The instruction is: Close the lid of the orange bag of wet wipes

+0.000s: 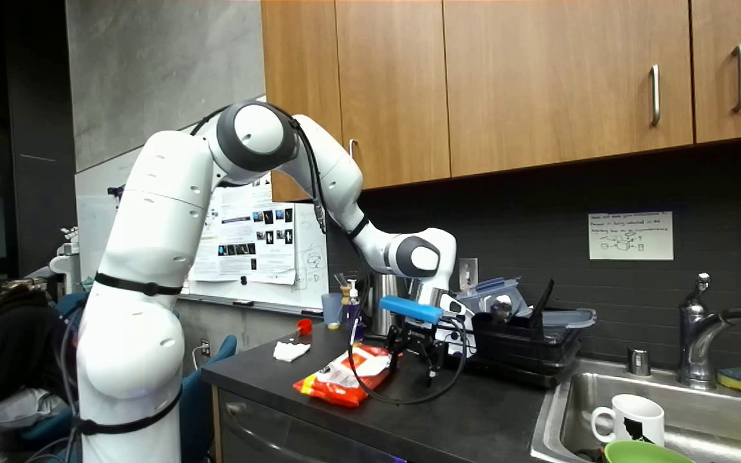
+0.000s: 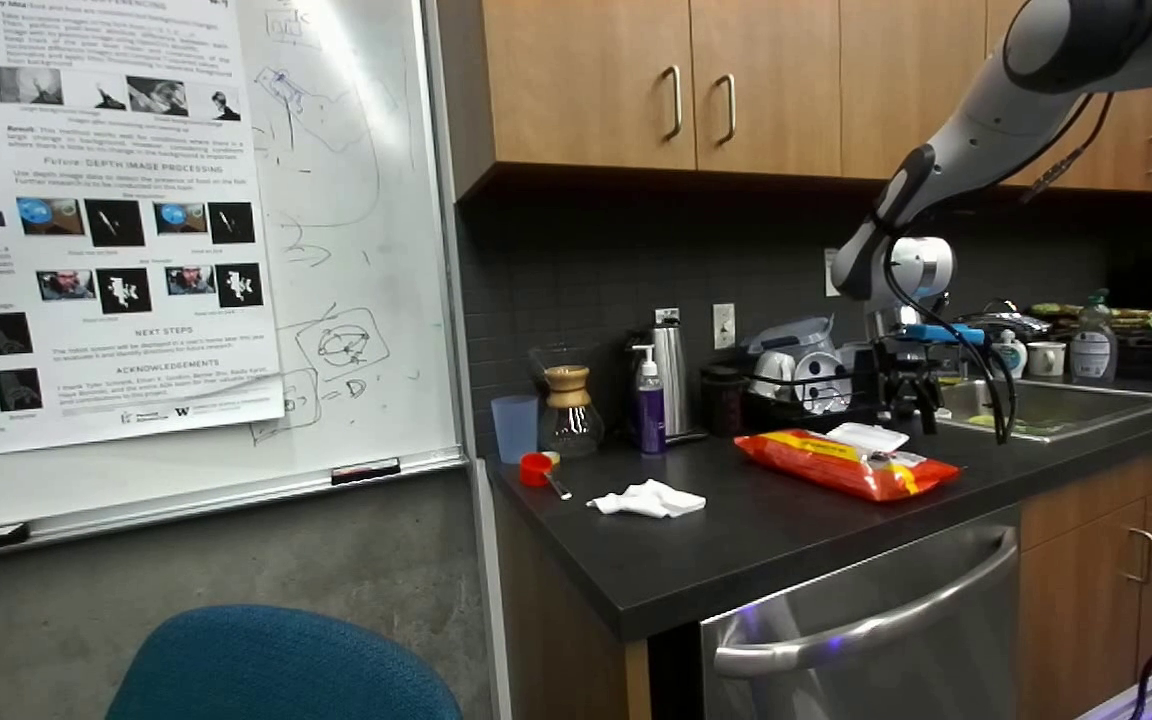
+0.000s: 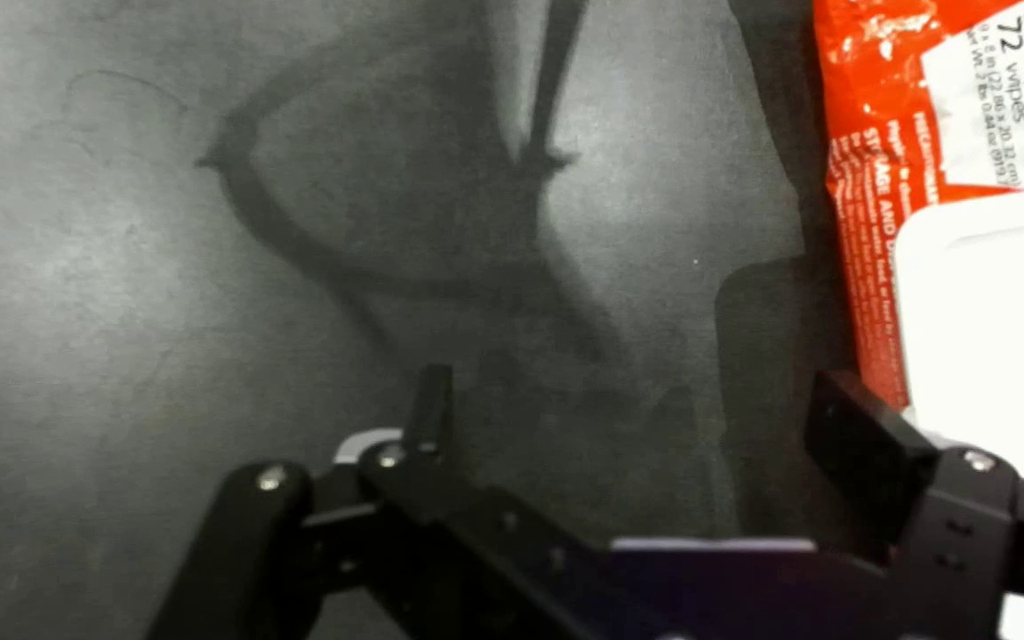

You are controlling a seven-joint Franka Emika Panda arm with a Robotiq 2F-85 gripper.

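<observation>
Orange-red and shiny, the flat plastic bag of wet wipes (image 2: pixel 841 472) lies on the dark, smooth counter (image 2: pixel 746 540), just beside your black gripper (image 3: pixel 632 409). You have its two fingers (image 3: pixel 863 436) wide apart. One is near the flat white plastic lid (image 2: pixel 868 437), which stands open.

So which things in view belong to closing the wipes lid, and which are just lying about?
For the job:
flat orange-red plastic wipes packet
its white plastic lid
black two-fingered tool

Lying about:
crumpled white sheet
red round scoop
blue tapered cup
purple pump bottle
</observation>
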